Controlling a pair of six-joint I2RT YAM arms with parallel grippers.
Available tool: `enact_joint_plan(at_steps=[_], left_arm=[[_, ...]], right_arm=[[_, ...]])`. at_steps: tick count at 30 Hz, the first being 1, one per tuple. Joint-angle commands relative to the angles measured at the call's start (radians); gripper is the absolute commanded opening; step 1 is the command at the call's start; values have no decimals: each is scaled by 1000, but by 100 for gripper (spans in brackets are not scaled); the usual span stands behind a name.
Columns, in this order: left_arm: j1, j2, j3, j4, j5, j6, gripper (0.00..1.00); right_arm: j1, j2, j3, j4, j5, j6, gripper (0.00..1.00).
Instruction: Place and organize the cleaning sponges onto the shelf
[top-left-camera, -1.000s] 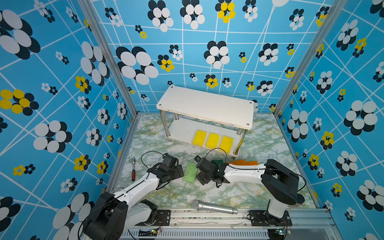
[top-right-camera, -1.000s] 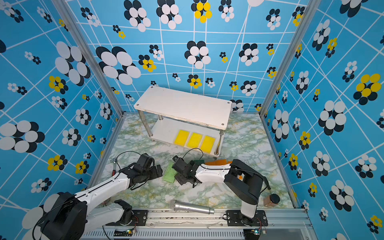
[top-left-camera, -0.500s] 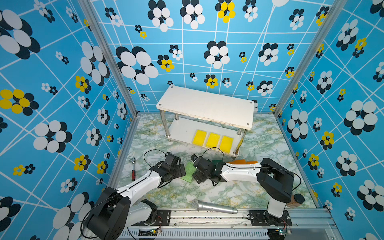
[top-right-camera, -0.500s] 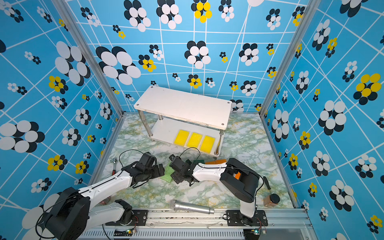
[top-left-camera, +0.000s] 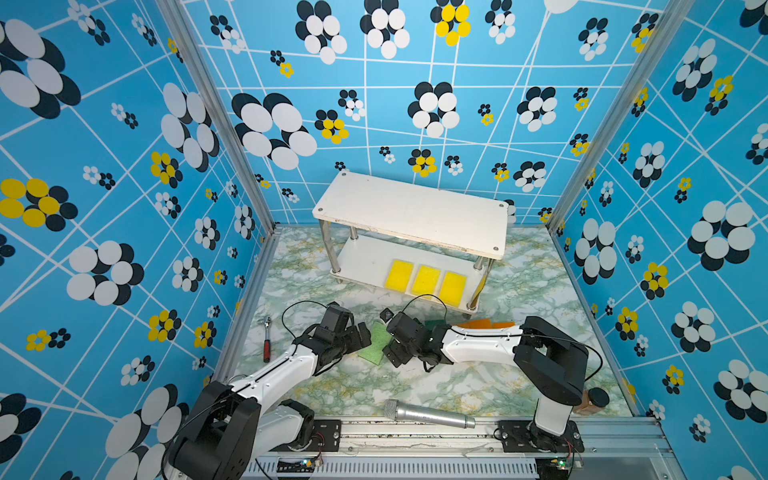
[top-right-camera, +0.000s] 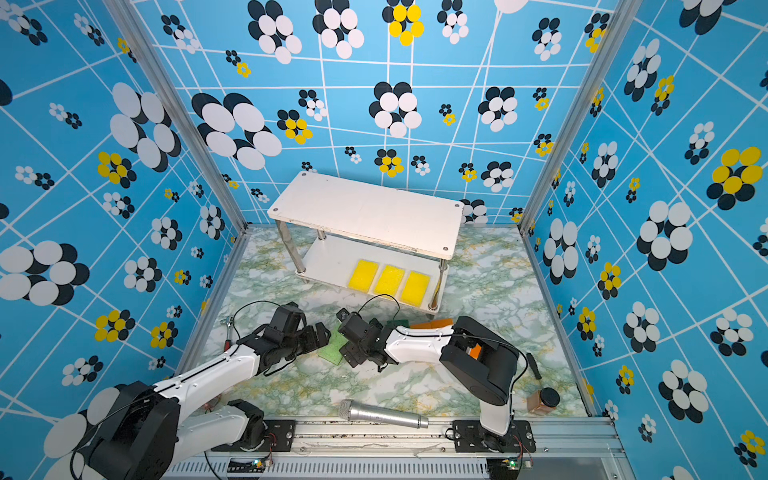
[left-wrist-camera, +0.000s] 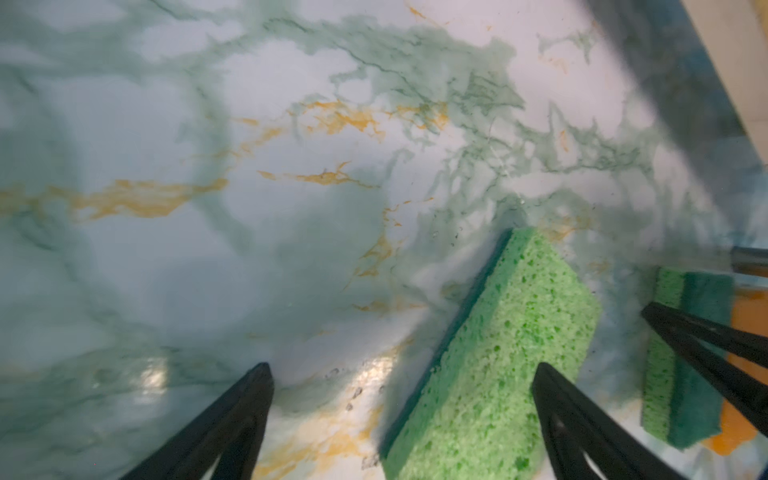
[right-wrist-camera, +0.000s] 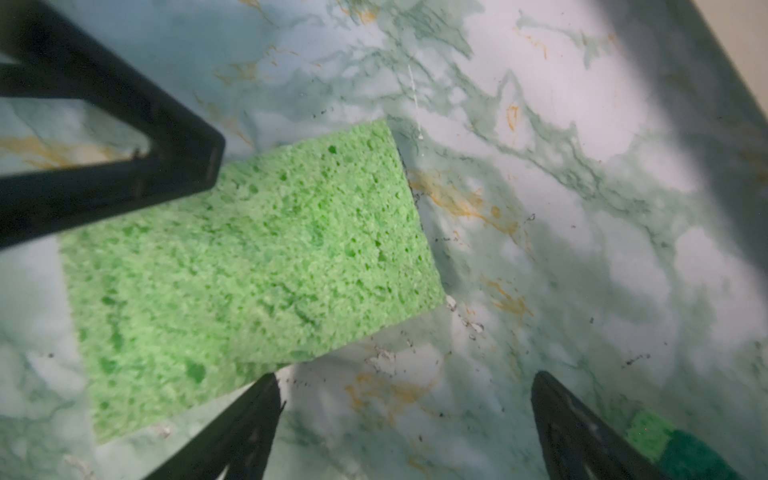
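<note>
- In both top views the left pincer (top-left-camera: 363, 334) and the right pincer (top-left-camera: 392, 355) face each other. Both are spread wide and hold nothing. The light green sponge (top-left-camera: 376, 349) lies on the table (top-left-camera: 415, 386) between their tips.
- Close ahead of both pincers stands the shelf (top-left-camera: 411, 208). 3 yellow sponges (top-left-camera: 426, 280) sit in 1 row on its lower board, and its top board is bare. I judge this tidy row leaves space for the other colours.
- Behind the right pincer, beside its arm, a dark green sponge (top-left-camera: 434, 322) and orange sponges (top-left-camera: 484, 324) wait on the table. Only these views show them together with the whole shelf. I cannot count the orange ones.
- In the left wrist view the light green sponge (left-wrist-camera: 498, 353) reaches into the open gap, close to 1 finger (left-wrist-camera: 565, 415). A dark layer shows along its side, so the soft face is up. 1 finger (left-wrist-camera: 665, 322) of the right pincer crosses the dark green sponge (left-wrist-camera: 698, 374).
- In the right wrist view the light green sponge (right-wrist-camera: 249, 266) lies outside the gap, beside 1 finger (right-wrist-camera: 241, 428). A finger (right-wrist-camera: 183, 166) of the left pincer stands over its far corner. I judge the left pincer is better placed to take it.
</note>
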Motion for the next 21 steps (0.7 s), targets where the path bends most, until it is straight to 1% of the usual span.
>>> enact_joint_plan(at_steps=[1, 4, 10, 14, 17, 21], left_arm=[[28, 23, -74, 14, 187, -23, 99], [48, 12, -107, 103, 254, -44, 99], [110, -31, -205, 284, 331, -120, 99], [142, -38, -230, 304, 347, -135, 99], [158, -14, -246, 364, 362, -158, 99], [172, 72, -278, 526, 391, -210, 99]], right_arm=[[4, -20, -4, 13, 6, 6, 96], [2, -22, -10, 16, 10, 13, 97], [1, -20, -14, 18, 12, 17, 96], [-3, -16, -13, 24, 7, 19, 97], [-6, -13, -13, 36, 1, 19, 97], [-10, -10, -14, 41, -5, 16, 96]])
